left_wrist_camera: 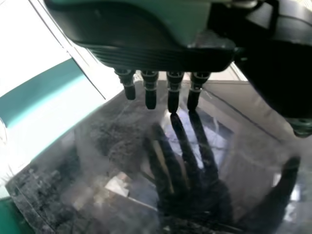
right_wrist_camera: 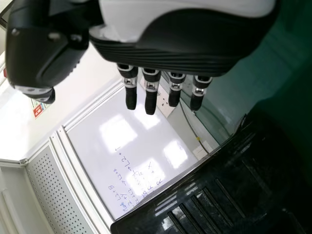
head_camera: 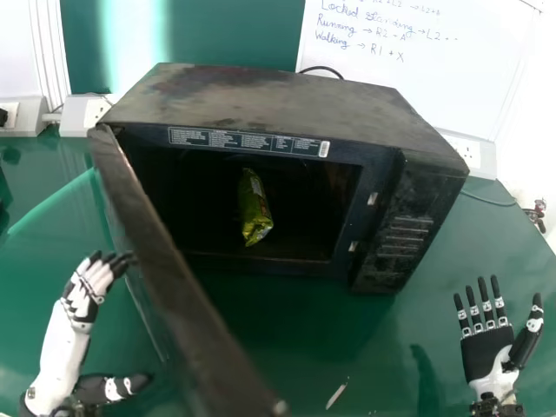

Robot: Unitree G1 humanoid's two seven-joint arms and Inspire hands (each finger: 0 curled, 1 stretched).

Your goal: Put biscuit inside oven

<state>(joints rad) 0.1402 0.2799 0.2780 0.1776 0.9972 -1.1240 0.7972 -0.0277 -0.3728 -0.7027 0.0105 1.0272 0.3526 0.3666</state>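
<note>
Biscuit packet [head_camera: 254,208] lies inside the oven [head_camera: 278,95] — placing looks done, so closing the open door [head_camera: 178,252] likely comes next. Left of it, the left hand [head_camera: 89,282], fingers straight, should push it rightward — the right hand [head_camera: 488,352], near right, has spread fingers.

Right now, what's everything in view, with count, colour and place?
Biscuit packet: one, yellow-green, inside oven
Oven: one, blackish, on table
Oven door: one, dark, swung open
Table: one, green, under oven
Scrap: one, whitish, on table, near side
Whiteboard: one, white, blue writing, behind oven
Partition: one, teal, behind oven
Socket boxes: several, white, at table's back
Left hand: one, black-and-white, open, beside door's outer face
Right hand: one, black-and-white, open, right of oven
</note>
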